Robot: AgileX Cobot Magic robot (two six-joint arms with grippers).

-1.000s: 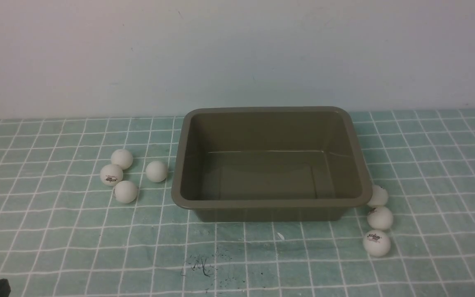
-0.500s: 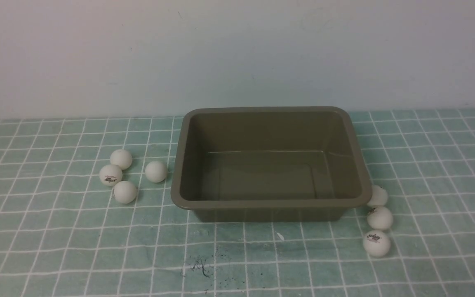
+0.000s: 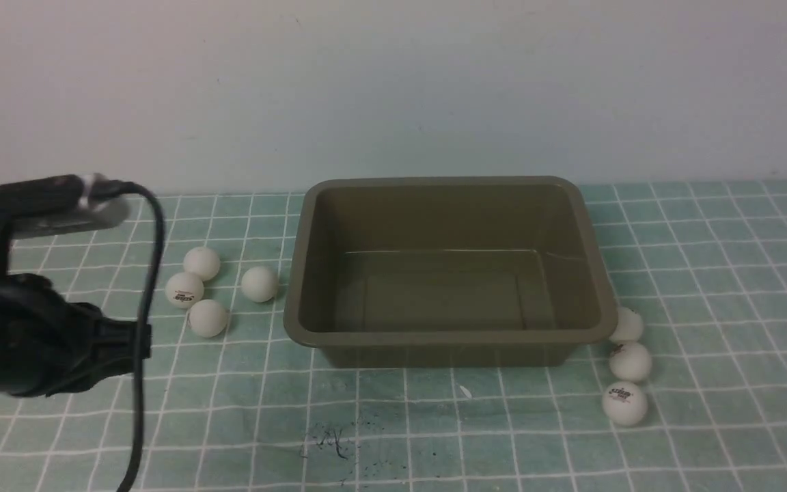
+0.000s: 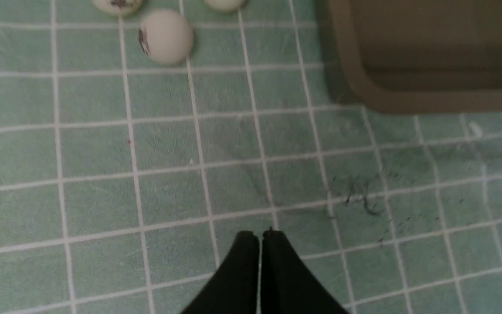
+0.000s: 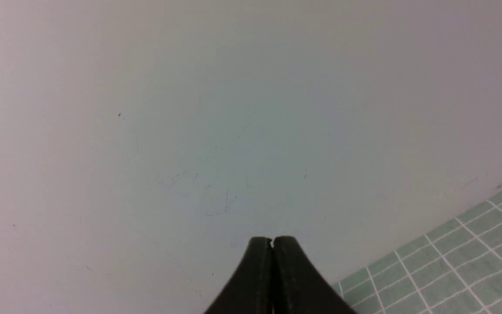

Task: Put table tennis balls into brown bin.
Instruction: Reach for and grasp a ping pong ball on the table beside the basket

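Moving in: the left arm [image 3: 31,335] has swung into the front view from the left edge, where a moment ago there was only cloth. Its black cable [image 3: 154,273] loops down in front of it.
Left gripper: the left gripper [image 4: 259,235] has its jaws pressed together with nothing between them, and it hangs over bare checked tablecloth [image 4: 168,152].
Right gripper: the right gripper [image 5: 272,240] is closed tight as well and empty. It points at the plain wall [image 5: 233,109], and its arm does not show from the front.
Brown bin: the brown bin [image 3: 445,337] sits mid-table exactly where it was, and there is nothing in it.
Left group: four table tennis balls [image 3: 208,318] lie left of the bin, three clustered together and a lone ball [image 3: 259,283] nearer its wall but apart from it.
Right group: three more run in a line off the bin's near right corner. The farthest ball [image 3: 626,324] is partly tucked under the flared rim, and the logo ball [image 3: 624,403] is the nearest to me.
Closest target: the ball [image 4: 166,37] in the left wrist camera is ahead of the fingertips, still well apart.
Progress: none are binned yet. I'd call this the opening reach for the left cluster.
Next: those jaws will need to part before coming down over a ball.
Risk: light round balls so close together could scatter at a nudge.
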